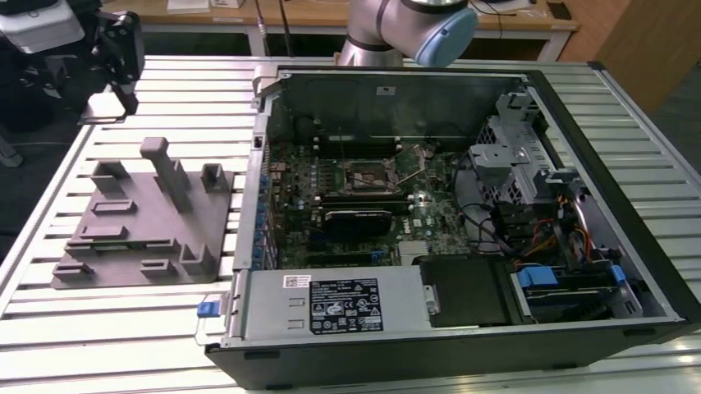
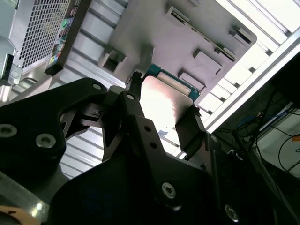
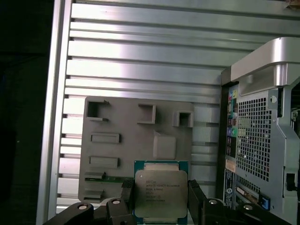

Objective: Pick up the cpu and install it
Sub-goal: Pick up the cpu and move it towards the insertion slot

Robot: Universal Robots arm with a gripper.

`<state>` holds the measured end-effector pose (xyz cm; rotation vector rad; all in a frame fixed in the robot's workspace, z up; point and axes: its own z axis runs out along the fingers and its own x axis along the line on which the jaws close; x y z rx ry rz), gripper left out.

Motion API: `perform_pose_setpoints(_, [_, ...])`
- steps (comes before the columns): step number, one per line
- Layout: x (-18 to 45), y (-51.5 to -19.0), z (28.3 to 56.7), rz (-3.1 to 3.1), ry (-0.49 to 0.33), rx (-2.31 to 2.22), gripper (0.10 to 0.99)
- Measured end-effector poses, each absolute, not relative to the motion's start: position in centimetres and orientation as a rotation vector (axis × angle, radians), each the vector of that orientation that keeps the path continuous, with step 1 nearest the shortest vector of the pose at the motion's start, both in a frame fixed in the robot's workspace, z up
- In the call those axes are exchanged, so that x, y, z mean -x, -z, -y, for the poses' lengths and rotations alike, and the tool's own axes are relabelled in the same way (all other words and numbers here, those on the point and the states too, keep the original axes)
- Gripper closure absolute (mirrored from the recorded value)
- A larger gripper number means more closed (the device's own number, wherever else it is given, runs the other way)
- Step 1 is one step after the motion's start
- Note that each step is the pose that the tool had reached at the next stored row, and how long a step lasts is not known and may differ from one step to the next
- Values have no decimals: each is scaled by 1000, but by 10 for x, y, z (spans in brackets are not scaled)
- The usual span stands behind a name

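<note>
The gripper (image 3: 160, 188) clasps the cpu (image 3: 161, 196) by two opposite edges.

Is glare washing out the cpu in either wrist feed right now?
In the second wrist view, yes: the cpu lid is blown out to a bright white patch. In the first wrist view the cpu is evenly lit; glare streaks the slatted table instead. In the exterior view the case interior is dim.

In the first wrist view the cpu (image 3: 161, 194) and fingers (image 3: 196, 199) run off the edge.
</note>
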<state>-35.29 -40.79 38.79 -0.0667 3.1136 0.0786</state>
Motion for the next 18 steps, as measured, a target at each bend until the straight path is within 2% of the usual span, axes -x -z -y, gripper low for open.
perform_pose_setpoints(18, [318,-388,407,-3114,-79,67,545])
